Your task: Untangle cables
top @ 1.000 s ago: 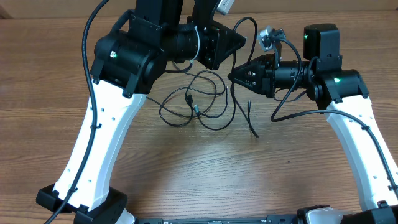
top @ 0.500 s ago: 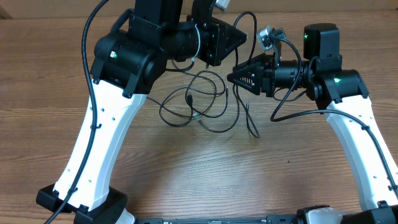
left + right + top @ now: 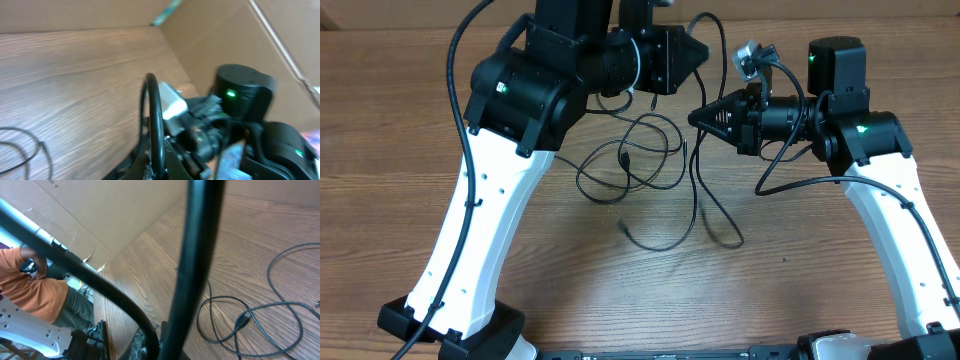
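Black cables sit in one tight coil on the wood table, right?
Not a tight coil. The black cables sprawl in loose overlapping loops on the wood table. The overhead view shows it.

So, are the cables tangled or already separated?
Tangled. The cables lie in loops that cross each other on the table, and one strand rises toward the right gripper.
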`<state>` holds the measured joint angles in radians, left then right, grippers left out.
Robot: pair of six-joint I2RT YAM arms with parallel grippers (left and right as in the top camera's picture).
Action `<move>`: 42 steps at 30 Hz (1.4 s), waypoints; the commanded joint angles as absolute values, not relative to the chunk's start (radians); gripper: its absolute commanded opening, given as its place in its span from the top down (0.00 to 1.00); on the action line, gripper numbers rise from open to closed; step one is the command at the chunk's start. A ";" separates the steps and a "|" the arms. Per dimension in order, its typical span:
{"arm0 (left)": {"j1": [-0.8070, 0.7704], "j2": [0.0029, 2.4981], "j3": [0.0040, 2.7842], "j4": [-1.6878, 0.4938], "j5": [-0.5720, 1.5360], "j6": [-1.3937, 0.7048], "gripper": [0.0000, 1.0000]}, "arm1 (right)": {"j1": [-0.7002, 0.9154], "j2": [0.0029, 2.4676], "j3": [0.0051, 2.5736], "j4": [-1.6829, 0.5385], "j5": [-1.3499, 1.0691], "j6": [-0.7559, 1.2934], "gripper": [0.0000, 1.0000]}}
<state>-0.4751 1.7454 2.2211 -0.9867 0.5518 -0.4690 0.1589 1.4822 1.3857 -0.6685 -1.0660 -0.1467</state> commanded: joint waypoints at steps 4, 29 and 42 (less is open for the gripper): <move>-0.460 1.739 2.240 -1.042 0.324 -0.431 0.92 | 0.163 1.483 1.407 -0.686 -0.952 -0.147 0.96; -0.364 1.739 2.240 -1.452 -0.237 -0.363 0.29 | -0.198 1.476 1.580 -0.844 0.418 0.027 0.96; -0.322 1.739 2.240 -1.568 -0.284 -0.362 0.23 | -0.411 1.567 1.577 -0.825 0.381 0.082 0.96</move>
<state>-0.3351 1.7454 2.2234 -1.5517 -0.2405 -0.3813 -0.3950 1.5394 1.5578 -0.8322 0.3912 0.0578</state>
